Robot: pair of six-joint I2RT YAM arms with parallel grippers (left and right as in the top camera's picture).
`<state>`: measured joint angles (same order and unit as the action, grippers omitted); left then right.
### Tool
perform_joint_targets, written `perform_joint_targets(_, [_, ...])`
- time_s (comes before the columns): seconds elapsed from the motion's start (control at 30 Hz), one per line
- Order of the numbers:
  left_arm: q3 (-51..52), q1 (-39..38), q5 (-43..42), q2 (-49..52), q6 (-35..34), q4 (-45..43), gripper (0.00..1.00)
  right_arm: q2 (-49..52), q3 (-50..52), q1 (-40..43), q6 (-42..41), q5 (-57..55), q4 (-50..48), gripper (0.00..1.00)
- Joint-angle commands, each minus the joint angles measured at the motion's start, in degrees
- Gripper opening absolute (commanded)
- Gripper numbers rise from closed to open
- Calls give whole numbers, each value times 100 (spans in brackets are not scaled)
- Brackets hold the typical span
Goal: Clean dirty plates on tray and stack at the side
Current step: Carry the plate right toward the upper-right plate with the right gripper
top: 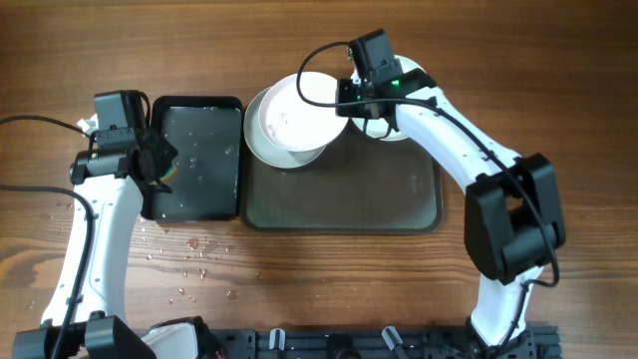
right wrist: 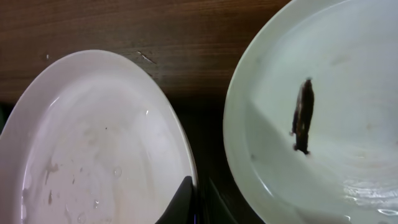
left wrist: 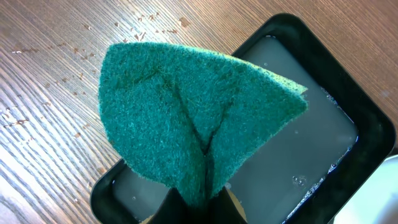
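Two plates flank the right gripper: fingers pinched on the rim of the wet plate, smeared plate just beside them. The left gripper clamps a green pad over the water tray. Risk: wet rim slips, plate drops.

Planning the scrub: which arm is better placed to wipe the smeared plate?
Left, probably: the left gripper holds the green scouring pad; the right gripper pinches the wet plate at its rim.
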<state>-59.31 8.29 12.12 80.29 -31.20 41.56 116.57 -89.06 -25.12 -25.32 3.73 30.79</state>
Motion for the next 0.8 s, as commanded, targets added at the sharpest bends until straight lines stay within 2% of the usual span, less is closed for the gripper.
perform_joint_targets(0.0, [13, -20, 9, -66, 94, -42, 4, 256, 59, -48, -55, 81, -72, 4])
perform_joint_targets(0.43, [13, -20, 9, -66, 94, -39, 4, 426, 59, -380, -35, -96, -365, 6])
perform_joint_targets(0.63, [13, -20, 9, -66, 94, -42, 4, 555, 59, -431, -33, -120, -417, 16])
perform_joint_targets(0.67, [13, -20, 9, -66, 94, -42, 4, 595, 59, -431, -33, -109, -415, 25])
perform_joint_targets(0.77, [13, -20, 9, -66, 94, -42, 4, 675, 59, -428, -33, -111, -411, 39])
